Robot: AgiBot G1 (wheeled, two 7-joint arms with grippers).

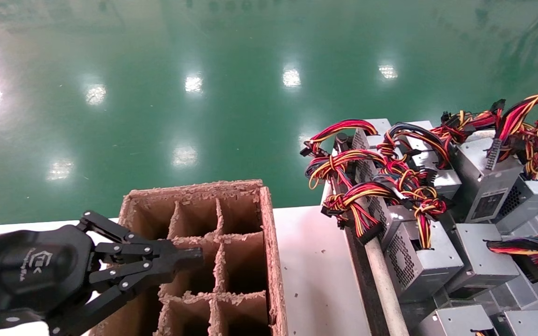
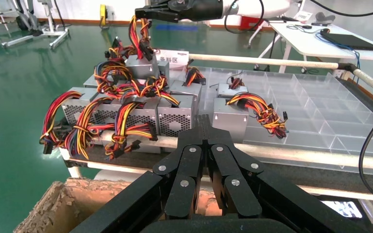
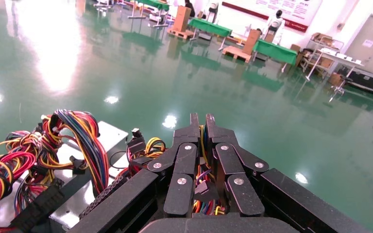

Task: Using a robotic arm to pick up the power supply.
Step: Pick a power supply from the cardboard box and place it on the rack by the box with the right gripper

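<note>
Meanwhile the right gripper, nearly closed on a bundle of wires, hangs above the power supply at two o'clock, while the left gripper idles closed over the cardboard crate.

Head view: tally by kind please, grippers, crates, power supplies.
Gripper: 2, the left gripper, shut; the right gripper is at the right edge of this view, shut on a power supply's wires
Cardboard crate: 1
Power supply: at least 8, wires hide some
Total: at least 11
</note>
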